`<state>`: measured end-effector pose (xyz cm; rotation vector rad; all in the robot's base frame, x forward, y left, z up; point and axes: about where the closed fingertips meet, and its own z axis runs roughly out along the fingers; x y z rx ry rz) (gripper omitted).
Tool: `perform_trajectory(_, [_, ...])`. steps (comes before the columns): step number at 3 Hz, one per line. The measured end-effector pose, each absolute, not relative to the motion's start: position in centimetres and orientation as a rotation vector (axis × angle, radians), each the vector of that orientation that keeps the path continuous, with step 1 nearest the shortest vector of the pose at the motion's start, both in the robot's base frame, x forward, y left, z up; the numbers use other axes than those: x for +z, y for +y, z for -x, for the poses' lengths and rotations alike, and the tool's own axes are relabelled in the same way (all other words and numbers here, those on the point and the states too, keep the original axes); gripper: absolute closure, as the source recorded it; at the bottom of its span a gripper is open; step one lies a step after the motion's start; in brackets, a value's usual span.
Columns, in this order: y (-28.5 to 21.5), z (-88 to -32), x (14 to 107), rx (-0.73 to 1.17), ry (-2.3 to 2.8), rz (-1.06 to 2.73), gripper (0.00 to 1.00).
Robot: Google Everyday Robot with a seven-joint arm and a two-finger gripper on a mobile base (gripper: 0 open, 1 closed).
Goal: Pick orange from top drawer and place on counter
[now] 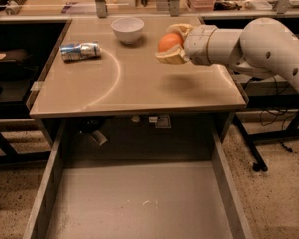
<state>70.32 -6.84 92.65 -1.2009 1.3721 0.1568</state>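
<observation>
My gripper (170, 44) is shut on the orange (168, 41), holding it a little above the right side of the beige counter (114, 88). The orange shows between the two pale fingers (172, 59). The white arm reaches in from the right. The top drawer (139, 203) is pulled open below the counter's front edge, its grey floor bare.
A white bowl (127, 30) stands at the back of the counter, left of the gripper. A crushed silver and blue can (79, 50) lies at the left. Clutter and shelves line the far edge. Dark table frames stand on both sides.
</observation>
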Motion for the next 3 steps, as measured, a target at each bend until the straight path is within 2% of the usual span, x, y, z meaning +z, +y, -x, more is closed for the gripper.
perform_trajectory(3, [-6.6,-71.8,84.6,0.270,1.562,1.254,1.00])
